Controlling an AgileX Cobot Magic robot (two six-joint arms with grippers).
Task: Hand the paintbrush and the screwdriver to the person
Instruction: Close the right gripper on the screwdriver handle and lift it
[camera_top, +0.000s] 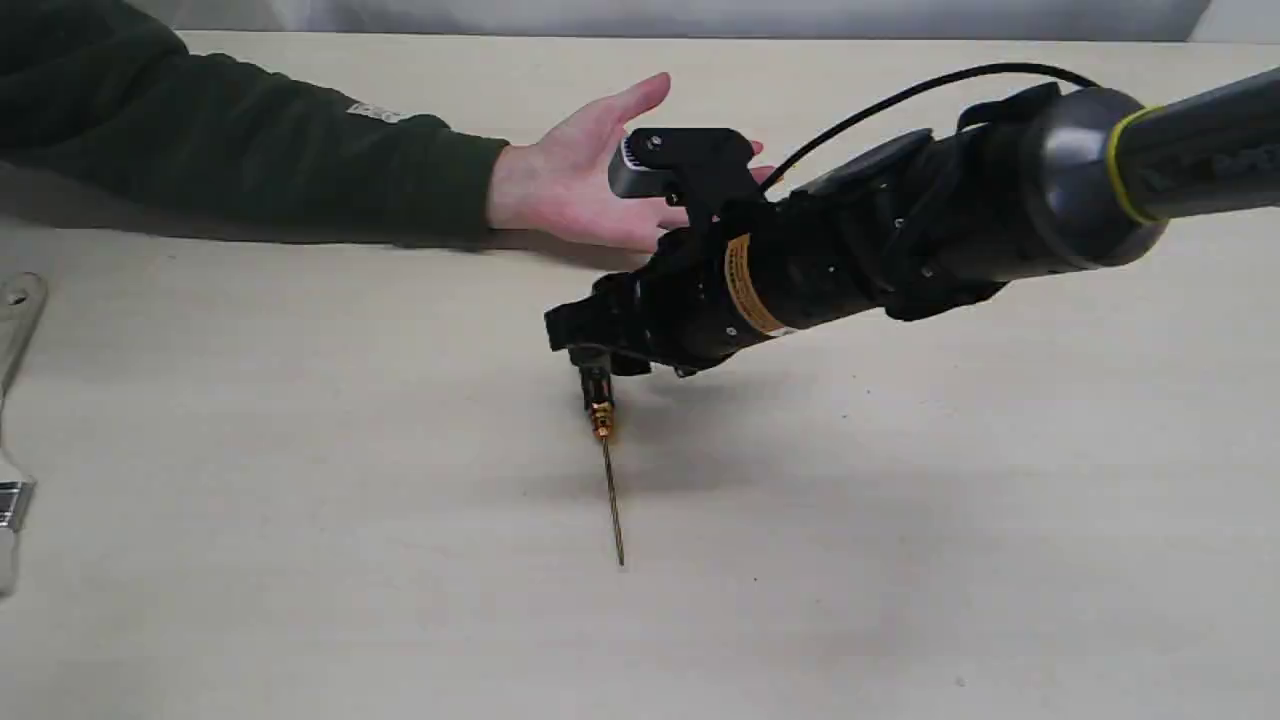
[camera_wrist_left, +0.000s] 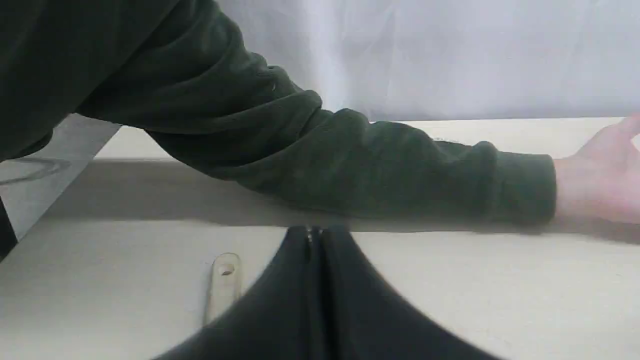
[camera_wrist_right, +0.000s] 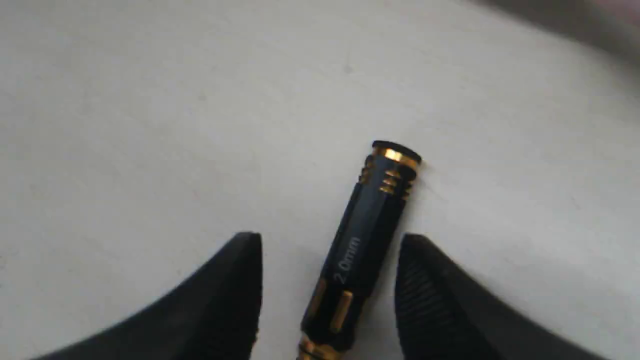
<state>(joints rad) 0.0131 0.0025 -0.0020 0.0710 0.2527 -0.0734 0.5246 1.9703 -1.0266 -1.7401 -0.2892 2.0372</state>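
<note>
The screwdriver (camera_top: 606, 455) lies on the table, its thin shaft pointing toward the near edge. My right gripper (camera_top: 590, 362) hangs low over its black handle (camera_wrist_right: 367, 235). In the right wrist view the two fingers (camera_wrist_right: 235, 290) stand open on either side of the handle with gaps between. The person's open hand (camera_top: 590, 170) rests palm up just behind the right arm, dark green sleeve (camera_top: 250, 150) running left. The paintbrush (camera_top: 12, 420) lies at the far left edge, its wooden handle end with a hole (camera_wrist_left: 224, 280) showing beside my left gripper (camera_wrist_left: 315, 240), whose fingers are pressed together, empty.
The pale table (camera_top: 900, 500) spreads around the tools. A white wall (camera_wrist_left: 450, 50) backs the table's far edge. The right arm's black cable (camera_top: 900, 95) arches to the right of the person's hand. The table's left side edge shows (camera_wrist_left: 60, 185) in the left wrist view.
</note>
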